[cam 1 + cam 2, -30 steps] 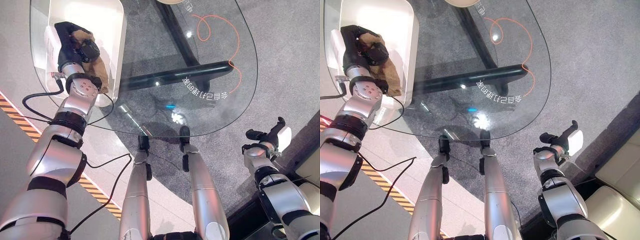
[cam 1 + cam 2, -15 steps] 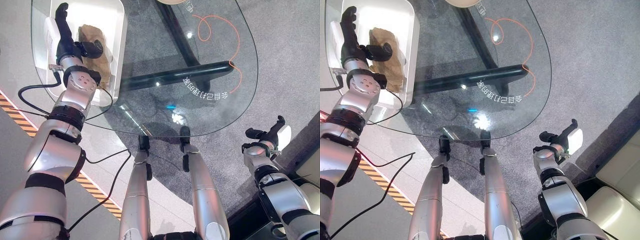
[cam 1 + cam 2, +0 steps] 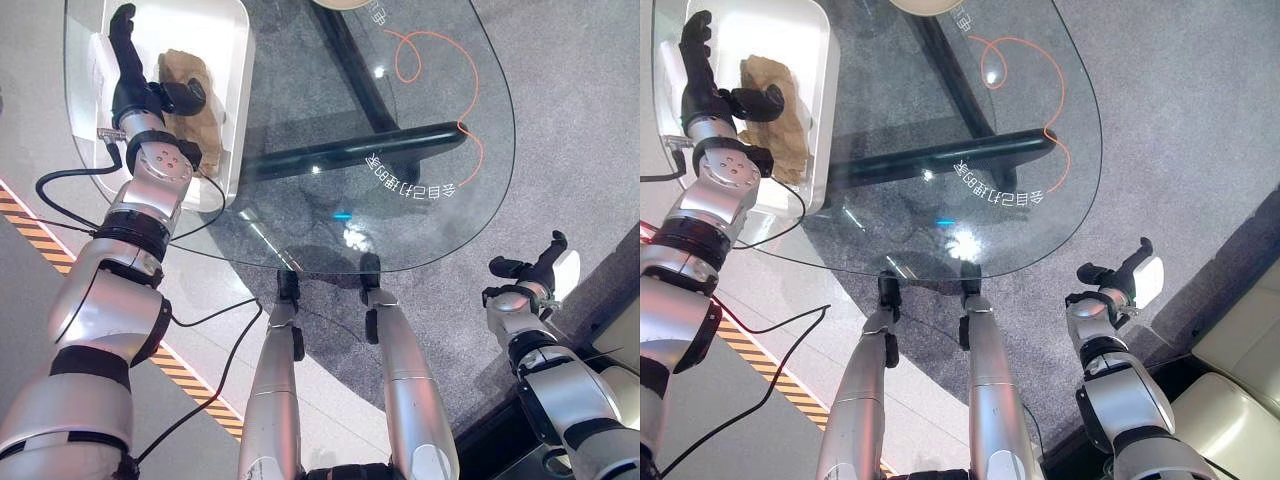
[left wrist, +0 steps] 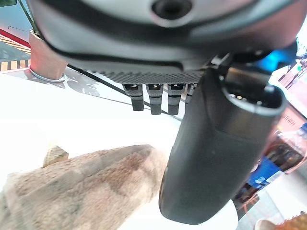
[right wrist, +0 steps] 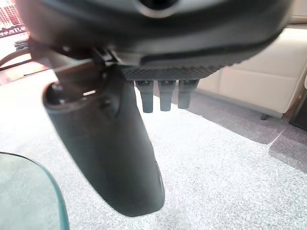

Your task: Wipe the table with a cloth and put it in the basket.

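Observation:
A crumpled tan cloth (image 3: 190, 95) lies loose inside the white basket (image 3: 235, 40) at the table's far left; it appears too in the left wrist view (image 4: 76, 191). My left hand (image 3: 135, 85) hovers over the basket with straight fingers and the thumb held out above the cloth, holding nothing. The glass table (image 3: 400, 100) with an orange scribble and white lettering spans the middle. My right hand (image 3: 530, 275) hangs open beside the table's near right edge, over grey carpet.
A black table leg bar (image 3: 350, 150) shows through the glass. A beige dish rim (image 3: 345, 3) sits at the table's far edge. Yellow-black floor tape (image 3: 30, 225) runs at the left. A cream sofa (image 5: 254, 72) stands behind the right hand.
A second ago my left hand was curled on the cloth over the basket; it has since let go and straightened, and the cloth now rests in the basket. The right hand stayed still.

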Motion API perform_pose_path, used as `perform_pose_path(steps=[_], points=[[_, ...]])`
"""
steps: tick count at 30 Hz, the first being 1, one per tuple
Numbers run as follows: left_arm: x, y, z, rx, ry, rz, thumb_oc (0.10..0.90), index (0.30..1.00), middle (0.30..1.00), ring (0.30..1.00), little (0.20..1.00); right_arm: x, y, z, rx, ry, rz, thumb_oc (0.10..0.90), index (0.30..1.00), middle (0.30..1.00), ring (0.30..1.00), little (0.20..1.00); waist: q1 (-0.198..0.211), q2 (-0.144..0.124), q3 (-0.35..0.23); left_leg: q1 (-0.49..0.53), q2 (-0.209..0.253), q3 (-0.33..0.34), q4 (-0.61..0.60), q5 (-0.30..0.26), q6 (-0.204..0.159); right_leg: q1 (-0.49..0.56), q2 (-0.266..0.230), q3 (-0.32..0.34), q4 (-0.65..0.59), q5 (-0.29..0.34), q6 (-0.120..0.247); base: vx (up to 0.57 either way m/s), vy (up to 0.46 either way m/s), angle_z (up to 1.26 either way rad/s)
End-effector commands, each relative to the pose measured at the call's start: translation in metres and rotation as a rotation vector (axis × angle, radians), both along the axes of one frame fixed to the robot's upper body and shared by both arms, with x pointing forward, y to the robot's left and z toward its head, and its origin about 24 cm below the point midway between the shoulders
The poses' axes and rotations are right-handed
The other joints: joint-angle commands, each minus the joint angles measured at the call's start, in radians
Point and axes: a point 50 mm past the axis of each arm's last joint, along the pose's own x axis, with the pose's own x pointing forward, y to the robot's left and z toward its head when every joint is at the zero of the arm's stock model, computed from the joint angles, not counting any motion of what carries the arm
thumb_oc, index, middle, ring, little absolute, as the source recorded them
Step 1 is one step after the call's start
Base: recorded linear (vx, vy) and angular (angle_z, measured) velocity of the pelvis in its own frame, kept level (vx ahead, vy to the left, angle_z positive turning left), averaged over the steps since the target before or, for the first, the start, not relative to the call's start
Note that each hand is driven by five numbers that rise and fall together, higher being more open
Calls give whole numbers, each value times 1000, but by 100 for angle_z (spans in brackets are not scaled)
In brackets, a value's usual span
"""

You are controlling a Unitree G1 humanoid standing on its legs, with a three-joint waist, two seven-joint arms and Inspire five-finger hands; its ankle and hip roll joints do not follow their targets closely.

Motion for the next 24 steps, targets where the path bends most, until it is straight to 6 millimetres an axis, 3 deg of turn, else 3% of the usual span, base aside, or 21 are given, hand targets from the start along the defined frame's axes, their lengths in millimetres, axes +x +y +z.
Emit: perform_pose_path(steps=[1,5,16,21,22,24], points=[[-30,31,60,-77,-358,54,800,900,900,900,900,-20,-19,-14,-20,47,-49,800,900,900,900,900,21,10,-28,100,-56,69,-28,-33,51,132,64,-27,-83,-18,18,0,0,0],[-40,54,34,-104,-347,66,800,900,900,900,900,-36,-26,-32,0,119,-46,800,900,900,900,900,35,8,-34,237,-58,60,-100,-22,42,266,51,-29,-152,-10,27,33,-7,-4],[-63,97,-25,-129,-209,95,800,900,900,900,900,-95,-54,-75,23,300,-90,800,900,900,900,900,68,14,-161,451,-55,60,-278,6,31,495,11,-48,-316,22,51,53,-17,-3],[-89,126,-81,-195,-79,140,800,900,900,900,900,-141,-68,-98,53,409,-141,800,900,900,900,900,81,25,-248,579,-58,49,-364,13,28,645,4,-60,-420,38,58,98,12,7],[-91,127,-85,-202,-70,141,800,900,900,900,900,-143,-68,-100,55,417,-143,800,900,900,900,900,82,26,-253,587,-58,48,-369,13,28,655,4,-60,-428,40,58,111,4,6],[-103,135,-114,-232,15,157,800,900,900,900,900,-157,-69,-109,85,475,-144,800,900,900,900,900,88,26,-286,629,-58,42,-394,15,29,703,2,-65,-458,48,62,74,0,6]])
